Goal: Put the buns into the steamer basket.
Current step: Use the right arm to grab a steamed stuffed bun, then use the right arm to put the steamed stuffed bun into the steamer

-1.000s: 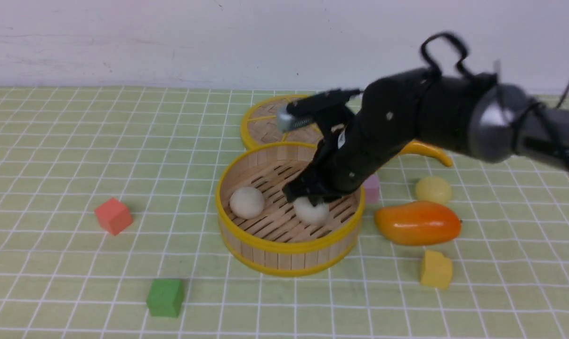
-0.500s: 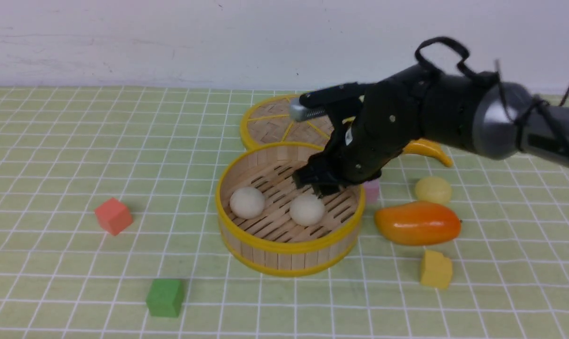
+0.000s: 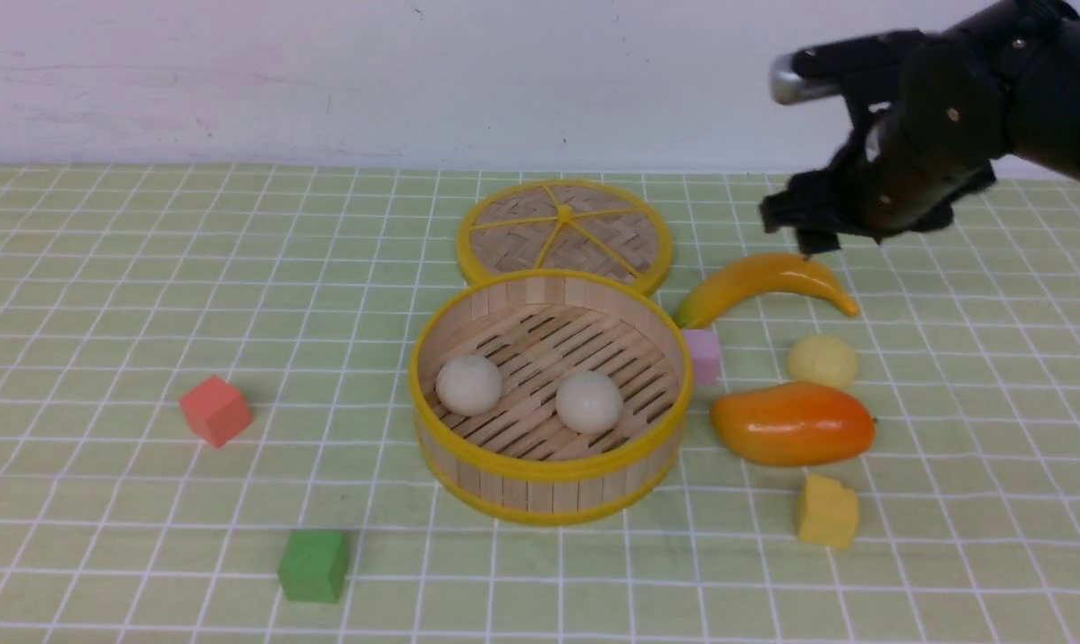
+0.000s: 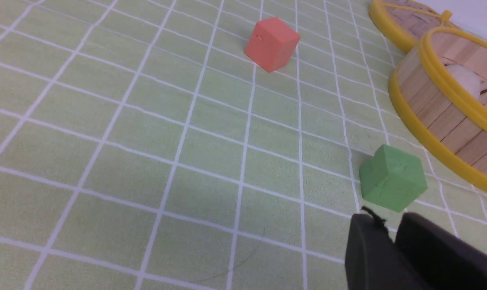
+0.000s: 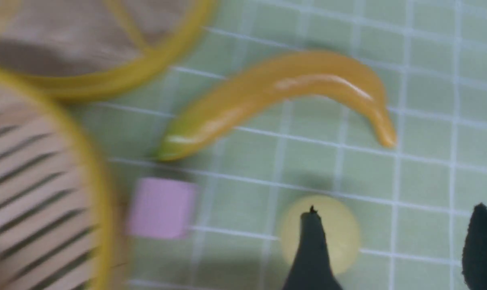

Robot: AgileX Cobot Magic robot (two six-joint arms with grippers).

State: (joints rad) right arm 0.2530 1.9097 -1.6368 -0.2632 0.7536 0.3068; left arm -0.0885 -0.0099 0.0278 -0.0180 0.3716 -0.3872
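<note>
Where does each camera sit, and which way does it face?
Front: between the arms, facing forward over the basket; the right arm shows.
Left wrist: on the left arm, facing the red block and basket; dark fingers show.
Right wrist: on the right arm, facing the banana; dark fingers show.
Front and right share the banana.

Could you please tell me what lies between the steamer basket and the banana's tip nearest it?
Front view: the pink block, beside the steamer basket.

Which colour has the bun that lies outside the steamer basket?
Pale yellow; the front view shows it best.
</note>
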